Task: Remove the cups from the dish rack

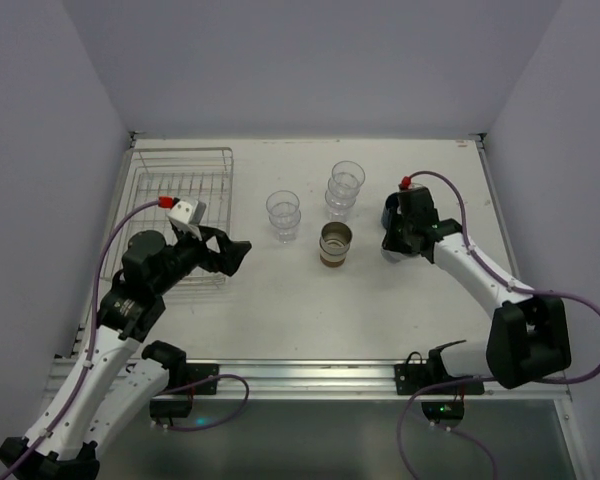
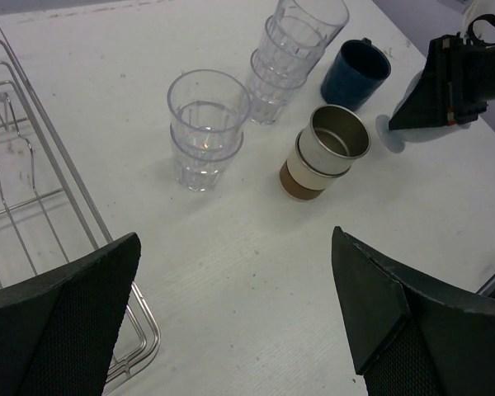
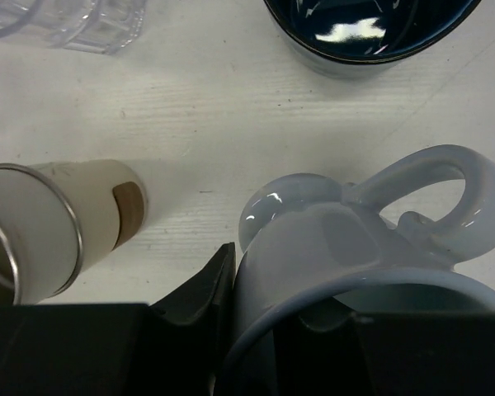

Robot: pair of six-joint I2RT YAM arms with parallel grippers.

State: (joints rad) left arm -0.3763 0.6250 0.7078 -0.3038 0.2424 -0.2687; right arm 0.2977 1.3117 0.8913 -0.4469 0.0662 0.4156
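The silver wire dish rack sits at the back left and also shows in the left wrist view. My left gripper is open and empty by the rack's near right corner, over bare table. Two stacks of clear ridged tumblers and a cream stack of cups with tan bases stand mid-table. My right gripper is shut on the wall of the pale blue cup, one finger outside it and one inside. The navy mug stands just beyond it.
The table's right edge and the enclosure wall are close behind the right arm. The cream stack stands just left of the pale blue cup. The rack's raised wire side lies beside my left finger.
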